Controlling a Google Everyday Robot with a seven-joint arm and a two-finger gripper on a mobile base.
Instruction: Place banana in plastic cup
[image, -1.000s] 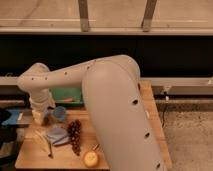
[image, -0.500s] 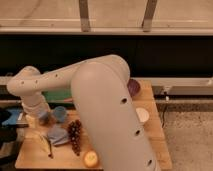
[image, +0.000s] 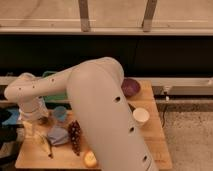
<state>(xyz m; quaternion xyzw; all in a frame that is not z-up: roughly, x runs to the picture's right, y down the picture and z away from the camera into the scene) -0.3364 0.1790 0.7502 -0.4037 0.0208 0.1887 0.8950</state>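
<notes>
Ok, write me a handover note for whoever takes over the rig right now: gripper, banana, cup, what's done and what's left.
Gripper: open, holding nothing, low over the left end of the table, close to the left of the banana.
Banana: lying on the table near the front left edge, not gripped.
Plastic cup: on the table behind and to the right of the banana, left of the grapes.
Done: arm is positioned near the banana; nothing is in the cup yet.
Left: grasp the banana, lift it, carry it to the plastic cup and release it inside.
</notes>
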